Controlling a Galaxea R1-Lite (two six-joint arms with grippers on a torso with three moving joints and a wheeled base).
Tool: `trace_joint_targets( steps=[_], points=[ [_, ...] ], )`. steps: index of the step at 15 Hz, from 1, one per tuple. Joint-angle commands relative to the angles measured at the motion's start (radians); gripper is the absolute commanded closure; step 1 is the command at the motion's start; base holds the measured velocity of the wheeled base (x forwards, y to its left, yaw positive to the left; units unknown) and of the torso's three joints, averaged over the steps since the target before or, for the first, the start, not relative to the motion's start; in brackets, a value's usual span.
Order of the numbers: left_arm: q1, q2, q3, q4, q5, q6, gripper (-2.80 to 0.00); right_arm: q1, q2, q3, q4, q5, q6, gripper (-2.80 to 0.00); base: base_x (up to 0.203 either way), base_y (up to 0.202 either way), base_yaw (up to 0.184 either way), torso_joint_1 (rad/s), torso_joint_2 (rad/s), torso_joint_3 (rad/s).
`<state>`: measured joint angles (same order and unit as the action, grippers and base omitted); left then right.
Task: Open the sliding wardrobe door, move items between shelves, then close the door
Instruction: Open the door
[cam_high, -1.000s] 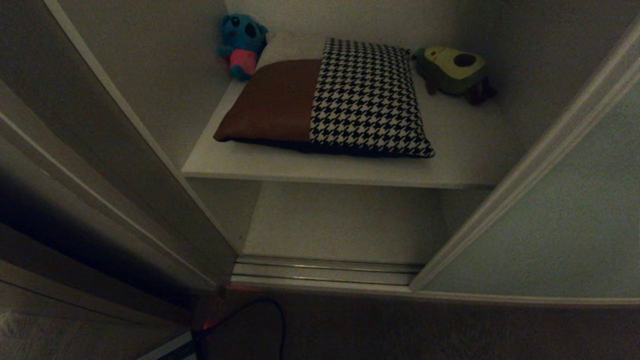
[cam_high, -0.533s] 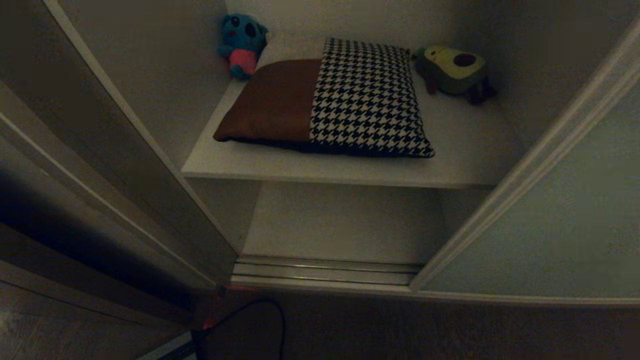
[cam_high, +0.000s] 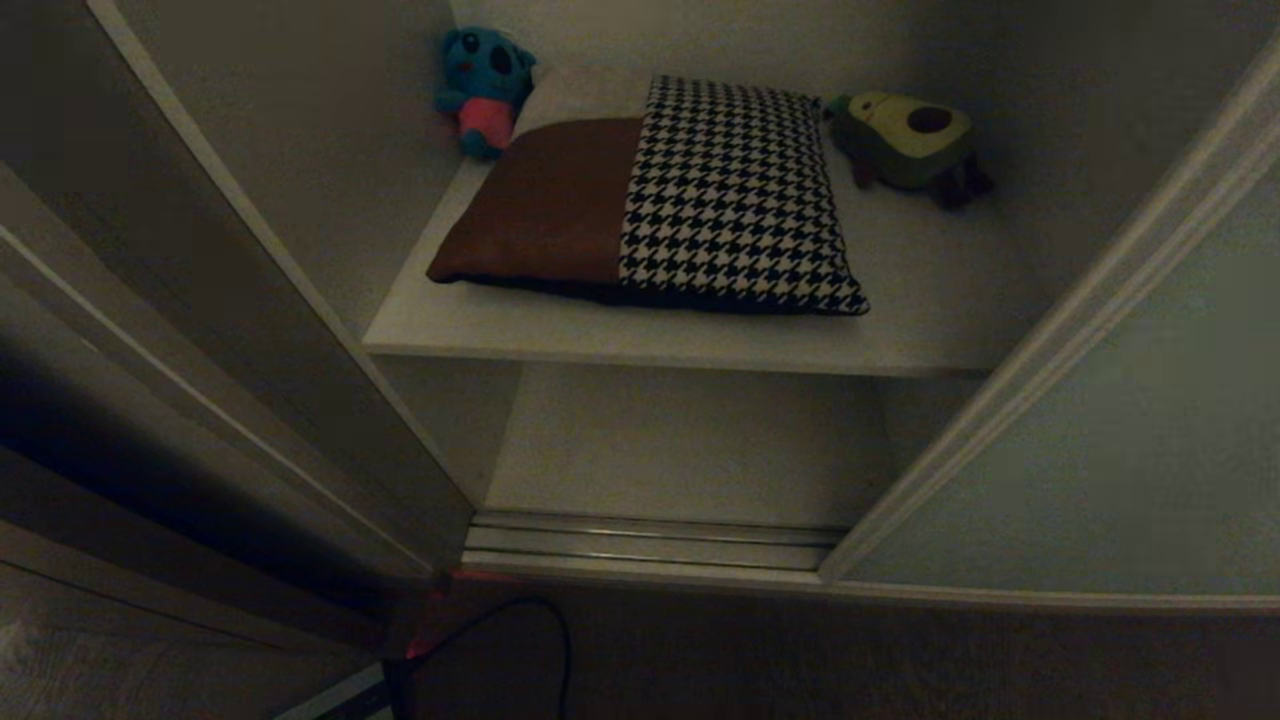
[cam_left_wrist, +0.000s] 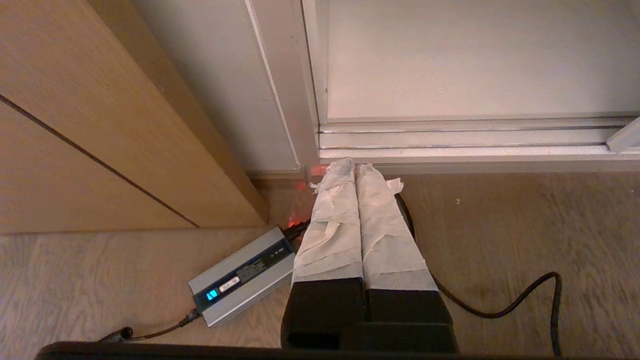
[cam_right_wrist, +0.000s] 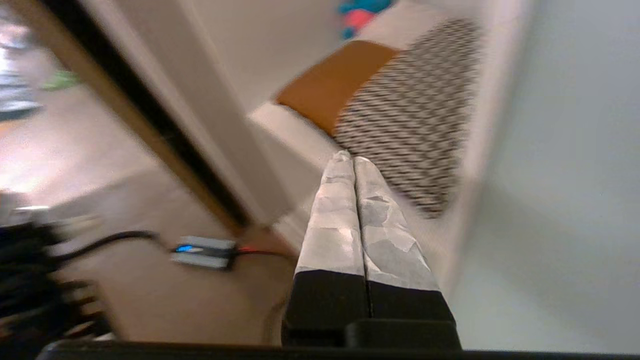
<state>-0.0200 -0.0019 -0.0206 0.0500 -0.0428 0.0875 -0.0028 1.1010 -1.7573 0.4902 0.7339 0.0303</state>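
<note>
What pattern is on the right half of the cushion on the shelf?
Black-and-white houndstooth on the cushion, beside a plain brown panel; clearest in the head view.

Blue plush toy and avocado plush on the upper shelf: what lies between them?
The cushion lies between the blue plush toy and the avocado plush, flat on the shelf. The head view shows it.

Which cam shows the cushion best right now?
Head view: the cushion lies whole and flat on the upper shelf, brown and houndstooth patches both sharp. Right wrist view catches it too, beyond the shut right claw, but smeared and partly cut off. Left wrist view shows none of it.
</note>
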Motion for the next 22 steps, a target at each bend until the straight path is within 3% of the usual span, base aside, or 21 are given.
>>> trace_joint_targets(
  steps=[1,5,11,16,19,22],
  points=[
    [0.0,0.002,0.0,0.001,0.0,0.0,0.0,0.006,0.034,-0.034,0.002,-0.035,-0.017,0.0,0.0,0.0,0.0,0.0,0.0,0.0],
    [0.0,0.0,0.001,0.001,0.0,0.001,0.0,0.037,0.067,-0.048,0.004,-0.118,-0.106,0.0,0.0,0.0,0.0,0.0,0.0,0.0],
    [0.0,0.0,0.0,0.001,-0.001,0.001,0.0,0.141,0.104,-0.068,-0.035,-0.186,-0.1,0.0,0.0,0.0,0.0,0.0,0.0,0.0],
    [0.0,0.0,-0.001,0.001,0.0,0.0,0.0,0.223,0.141,-0.088,-0.059,-0.379,-0.104,0.0,0.0,0.0,0.0,0.0,0.0,0.0],
    [0.0,0.0,0.001,0.001,0.0,0.001,0.0,0.227,0.137,-0.088,-0.078,-0.391,-0.106,0.0,0.0,0.0,0.0,0.0,0.0,0.0],
    [0.0,0.0,0.001,0.001,0.0,0.001,0.0,0.227,0.125,-0.082,-0.078,-0.477,-0.104,0.0,0.0,0.0,0.0,0.0,0.0,0.0]
  ],
)
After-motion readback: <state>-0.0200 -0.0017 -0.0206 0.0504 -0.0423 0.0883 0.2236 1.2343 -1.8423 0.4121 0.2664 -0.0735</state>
